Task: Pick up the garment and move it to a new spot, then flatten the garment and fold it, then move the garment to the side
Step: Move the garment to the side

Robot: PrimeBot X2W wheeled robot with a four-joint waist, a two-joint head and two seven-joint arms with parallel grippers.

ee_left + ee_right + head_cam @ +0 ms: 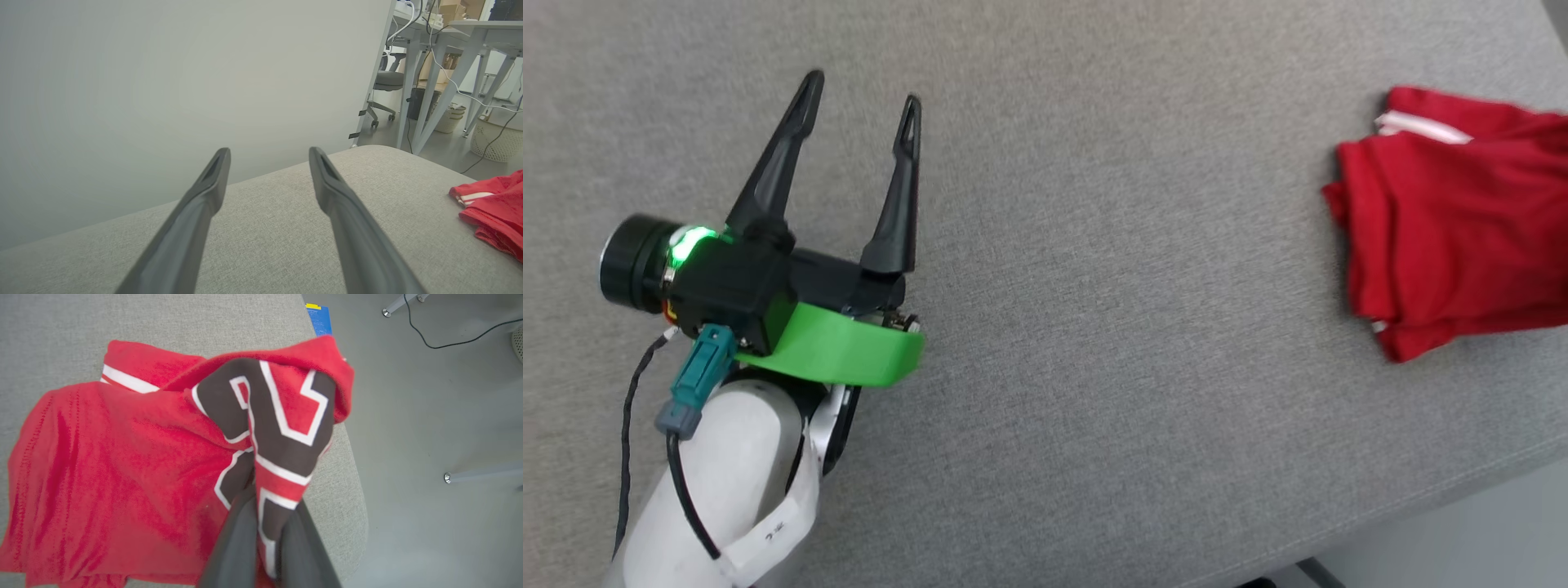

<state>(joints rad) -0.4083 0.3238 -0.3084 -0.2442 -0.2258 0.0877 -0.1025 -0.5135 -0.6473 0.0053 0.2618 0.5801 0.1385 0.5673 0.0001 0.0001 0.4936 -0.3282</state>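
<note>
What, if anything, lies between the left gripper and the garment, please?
Nothing visible: an open stretch of grey padded surface separates the open left gripper from the garment, whose printed part the right gripper pinches.

Grey fabric-covered worktop (1094, 327), rounded at the corner.
Carries a rumpled red garment (1445, 237) near the right edge, partly bunched up.

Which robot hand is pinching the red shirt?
The right gripper: its fingers are shut on the garment, at its black-and-white number. The left gripper is open over the bare grey surface, well apart from the garment.
</note>
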